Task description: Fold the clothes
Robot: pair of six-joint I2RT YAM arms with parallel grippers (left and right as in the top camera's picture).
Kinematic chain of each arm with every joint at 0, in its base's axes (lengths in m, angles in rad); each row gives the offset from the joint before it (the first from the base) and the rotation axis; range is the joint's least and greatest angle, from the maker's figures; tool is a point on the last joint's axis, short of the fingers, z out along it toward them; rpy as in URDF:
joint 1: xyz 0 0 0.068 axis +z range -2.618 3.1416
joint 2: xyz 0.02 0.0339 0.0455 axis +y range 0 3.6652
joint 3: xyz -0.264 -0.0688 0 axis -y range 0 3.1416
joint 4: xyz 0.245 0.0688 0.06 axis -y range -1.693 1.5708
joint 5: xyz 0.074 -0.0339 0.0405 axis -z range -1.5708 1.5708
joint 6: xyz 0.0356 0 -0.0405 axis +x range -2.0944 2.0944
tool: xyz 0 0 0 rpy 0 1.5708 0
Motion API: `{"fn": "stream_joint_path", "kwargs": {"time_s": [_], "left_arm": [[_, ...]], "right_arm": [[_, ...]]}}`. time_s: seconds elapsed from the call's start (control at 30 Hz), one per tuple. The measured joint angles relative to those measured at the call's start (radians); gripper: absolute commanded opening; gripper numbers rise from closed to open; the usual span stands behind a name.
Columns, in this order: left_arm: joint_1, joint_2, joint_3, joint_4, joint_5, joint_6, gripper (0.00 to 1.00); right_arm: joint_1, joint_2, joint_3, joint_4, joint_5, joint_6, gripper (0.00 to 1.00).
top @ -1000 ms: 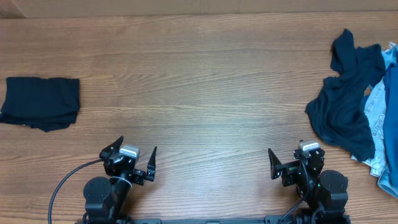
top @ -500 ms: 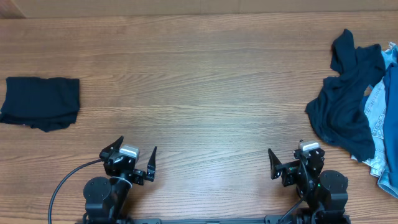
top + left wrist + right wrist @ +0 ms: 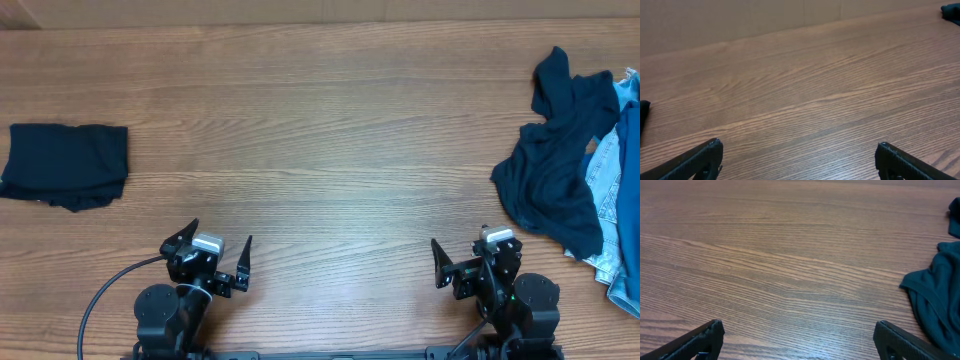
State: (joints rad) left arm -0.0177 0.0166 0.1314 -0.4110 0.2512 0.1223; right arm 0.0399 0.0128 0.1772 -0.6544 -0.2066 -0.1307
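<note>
A navy garment lies folded into a flat rectangle at the table's left side; its edge shows in the left wrist view. At the right, a crumpled navy garment sprawls partly over light-blue denim at the table's edge. The right wrist view catches that navy cloth ahead and to the right. My left gripper and right gripper sit at the near edge. Both are open, with only bare wood between their fingers, and only the left is well clear of the clothes.
The wooden table stretches between the two piles. A black cable loops beside the left arm's base. A pale wall runs along the table's far edge.
</note>
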Motion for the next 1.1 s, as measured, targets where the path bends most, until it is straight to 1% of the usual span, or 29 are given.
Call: {"fn": "stream_joint_path", "kwargs": {"time_s": [0.87,0.93,1.0,1.1], "left_arm": [[0.0,0.018,0.0,0.0,0.0,0.0,1.0],[0.0,0.018,0.0,0.0,0.0,0.0,1.0],[0.0,0.019,0.0,0.0,0.0,0.0,1.0],[0.0,0.019,0.0,0.0,0.0,0.0,1.0]], "right_arm": [[0.0,0.0,0.0,0.0,0.0,-0.001,1.0],[0.0,0.0,-0.006,0.05,0.0,-0.002,1.0],[0.0,0.0,-0.007,0.097,-0.045,0.008,1.0],[0.0,0.0,-0.013,0.193,-0.2,0.022,1.0]]}}
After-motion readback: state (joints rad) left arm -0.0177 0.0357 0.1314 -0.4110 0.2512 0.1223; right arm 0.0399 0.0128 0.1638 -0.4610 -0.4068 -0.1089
